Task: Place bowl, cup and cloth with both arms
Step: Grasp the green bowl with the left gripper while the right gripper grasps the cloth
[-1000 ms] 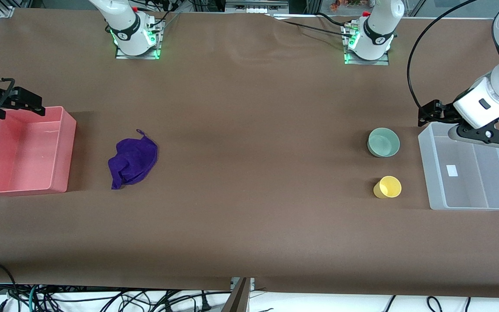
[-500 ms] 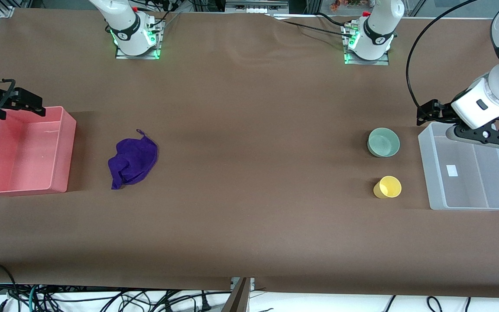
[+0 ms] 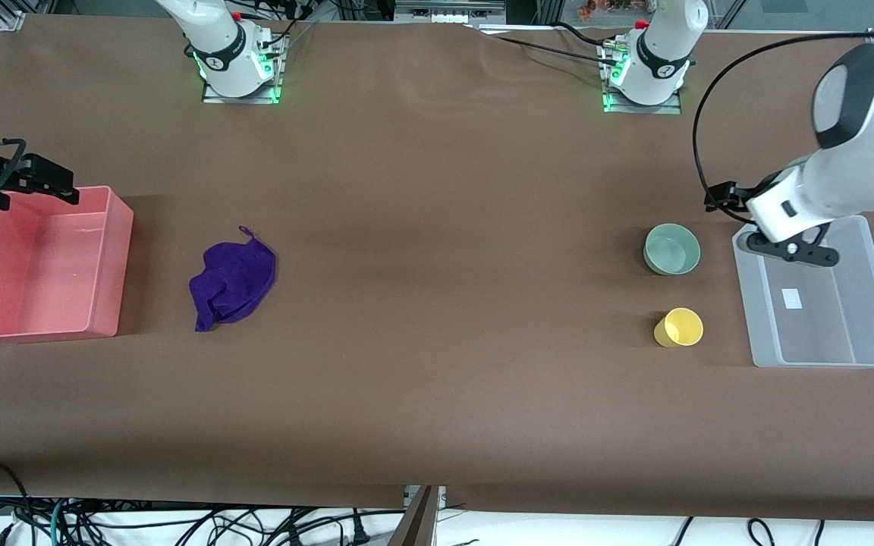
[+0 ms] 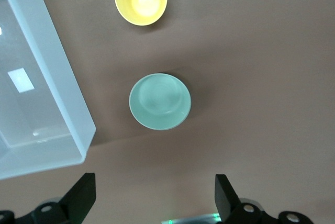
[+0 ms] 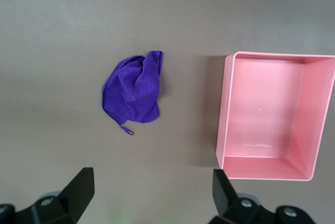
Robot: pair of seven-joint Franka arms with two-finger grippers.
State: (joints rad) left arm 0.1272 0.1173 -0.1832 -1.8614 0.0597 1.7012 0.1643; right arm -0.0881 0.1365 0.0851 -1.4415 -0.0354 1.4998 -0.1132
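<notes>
A pink rectangular bin [image 3: 42, 265] sits on the brown table [image 3: 437, 303] at the right arm's end, well apart from a clear plastic bin [image 3: 816, 299] with a small white label inside at the left arm's end, while tangled cables [image 3: 179, 523] lie below the table's near edge.

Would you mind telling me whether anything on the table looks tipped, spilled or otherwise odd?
No, nothing: the cup stands upright, mouth facing up. The bowl sits upright, and the cloth lies crumpled.
</notes>
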